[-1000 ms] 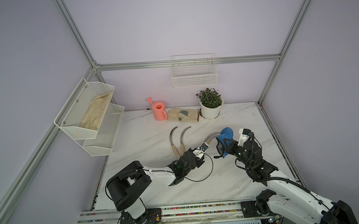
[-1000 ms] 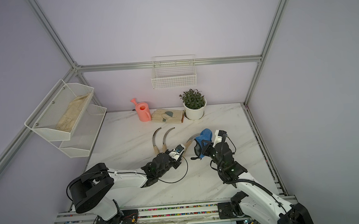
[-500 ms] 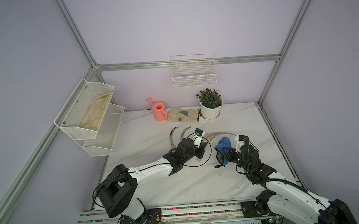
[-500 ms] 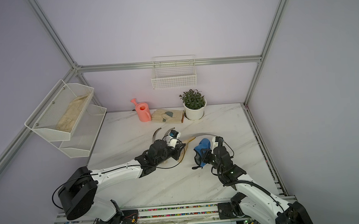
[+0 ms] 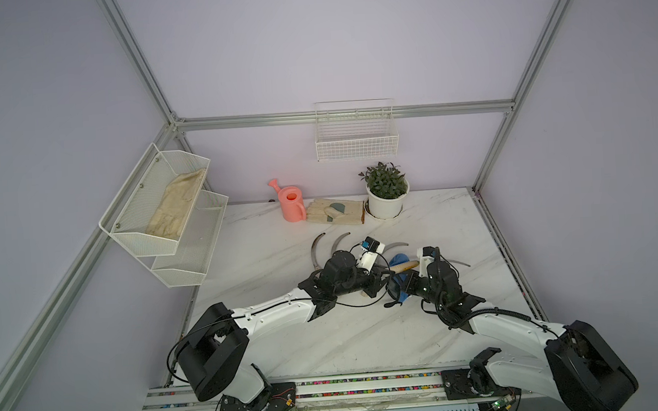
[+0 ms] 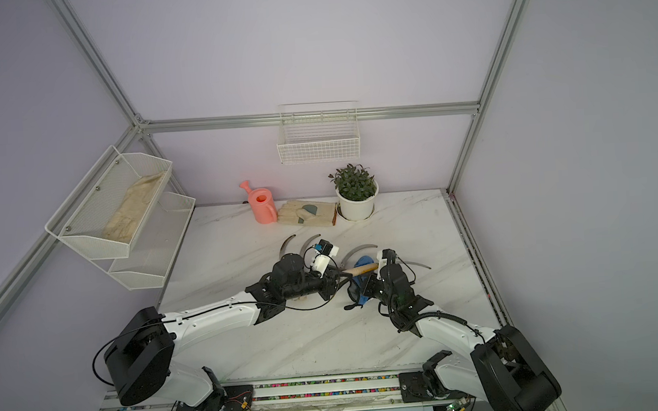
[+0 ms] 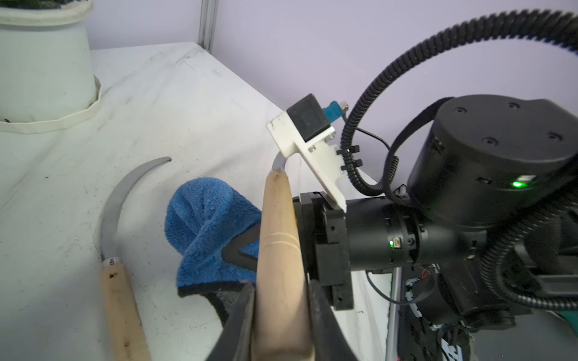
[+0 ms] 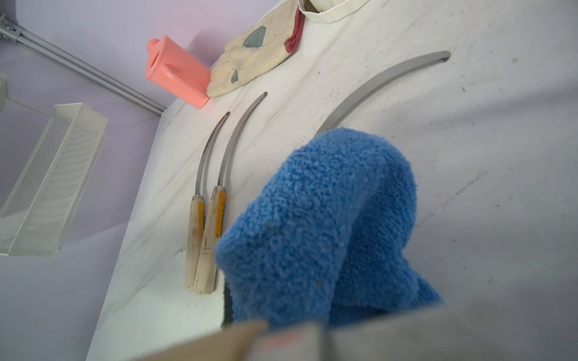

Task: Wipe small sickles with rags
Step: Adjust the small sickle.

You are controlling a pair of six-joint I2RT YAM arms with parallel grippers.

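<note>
- My left hand (image 7: 280, 304) is clenched around the pale wooden handle of a sickle (image 7: 276, 237), with a finger pressed to each side of it.
- The handle points toward my right arm. The grey blade starts at its far end and runs on behind the white camera mount on my right wrist.
- My right hand (image 5: 402, 285) is closed on the blue rag (image 8: 322, 225), which is bunched into a plush lump with dark trim along its lower edge.
- The rag sits between my two hands, just beside the gripped handle, near the middle of the tabletop (image 5: 268, 265). I cannot tell whether cloth and wood touch.
- A loose sickle (image 7: 114, 218) lies flat on the tabletop just beside the rag, its blade curving toward the white plant pot (image 5: 385, 207).
- Two more sickles (image 8: 205, 237) lie side by side with their handles touching. Their blades arc toward the pink watering can (image 5: 291, 205) and the beige gloves (image 5: 335, 212) at the back wall.
- A mesh rack (image 5: 125, 230) on the side wall holds another beige glove, and a wire basket (image 5: 357, 142) hangs on the back wall.
</note>
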